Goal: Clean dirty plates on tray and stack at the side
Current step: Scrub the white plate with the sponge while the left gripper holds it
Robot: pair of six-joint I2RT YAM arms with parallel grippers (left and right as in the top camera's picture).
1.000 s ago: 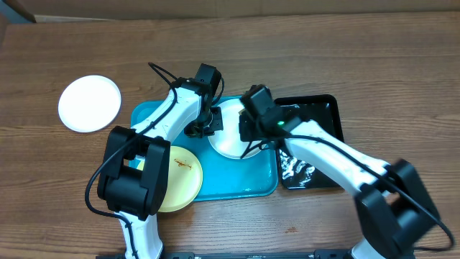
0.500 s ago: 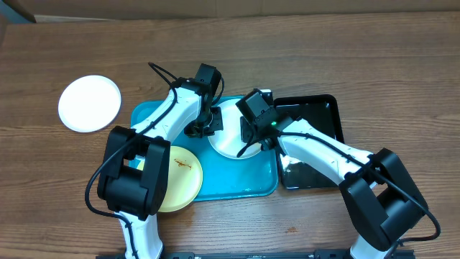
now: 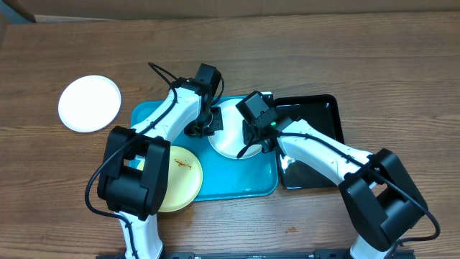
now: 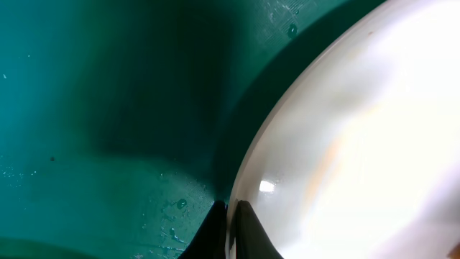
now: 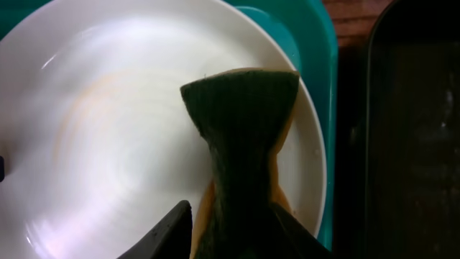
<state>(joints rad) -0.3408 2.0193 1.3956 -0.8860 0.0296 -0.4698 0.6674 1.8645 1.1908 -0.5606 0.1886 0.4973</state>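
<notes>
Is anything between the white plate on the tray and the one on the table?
The tray's rim and the left arm lie between the white plate and the table plate. The yellow plate sits nearer the front, off that line. The left gripper pinches the white plate's rim; the right gripper holds a sponge over it.

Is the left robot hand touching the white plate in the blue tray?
Touching. The left wrist view shows the left gripper pinched shut on the rim of the white plate, with the rim between its two dark tips.
</notes>
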